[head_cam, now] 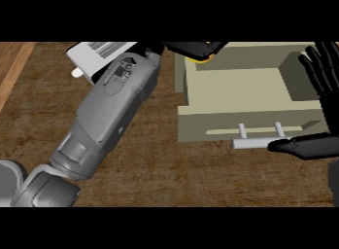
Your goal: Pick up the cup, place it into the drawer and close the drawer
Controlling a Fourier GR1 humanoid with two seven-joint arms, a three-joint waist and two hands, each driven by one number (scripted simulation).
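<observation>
At the far rim of the open beige drawer the left hand is curled round a small yellow cup, of which only a sliver shows under the black fingers, just over the drawer's back left corner; which way it points I cannot tell. Right hand stands spread beside the drawer's right wall, thumb touching the grey bar handle. White striped box lies behind the left forearm, with no readable writing
</observation>
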